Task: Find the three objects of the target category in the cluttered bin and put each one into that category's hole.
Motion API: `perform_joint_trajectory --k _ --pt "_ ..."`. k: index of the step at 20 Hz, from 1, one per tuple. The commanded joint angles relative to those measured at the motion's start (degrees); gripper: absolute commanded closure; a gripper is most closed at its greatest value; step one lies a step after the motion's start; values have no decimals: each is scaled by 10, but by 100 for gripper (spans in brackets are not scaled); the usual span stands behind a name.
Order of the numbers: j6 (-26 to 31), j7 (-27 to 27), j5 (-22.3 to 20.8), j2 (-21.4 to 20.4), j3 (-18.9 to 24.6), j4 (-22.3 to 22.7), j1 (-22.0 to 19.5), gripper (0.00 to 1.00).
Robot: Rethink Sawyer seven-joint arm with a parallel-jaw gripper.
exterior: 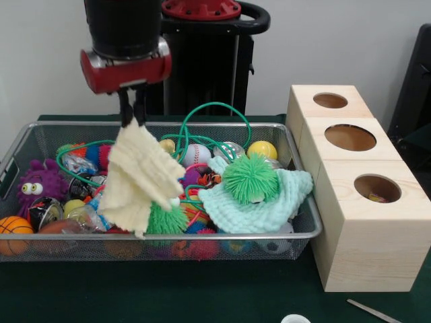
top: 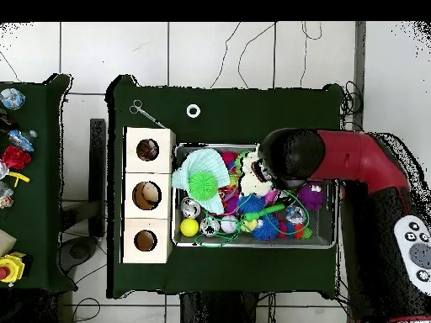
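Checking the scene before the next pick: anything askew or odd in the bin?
Yes: the gripper has its jaws shut on a pale yellow cloth, which hangs over the cluttered bin. A green cord loops above the rim. A mint cloth drapes the corner.

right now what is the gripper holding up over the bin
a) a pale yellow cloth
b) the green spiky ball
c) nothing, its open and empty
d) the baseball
a: in the front view the gripper is pinched on the top edge of a pale yellow cloth, which hangs down over the cluttered bin; the green spiky ball lies on the mint cloth and the baseball sits in the bin.
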Motion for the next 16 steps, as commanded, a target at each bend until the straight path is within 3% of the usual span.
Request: perform_joint_trajectory --k 1,10,16 --pt "121 -162 -49 -53 3 -21 -17 100" --pt "111 -246 -111 -43 31 -35 -55 100" --pt "52 -234 -121 -11 50 -20 -78 100"
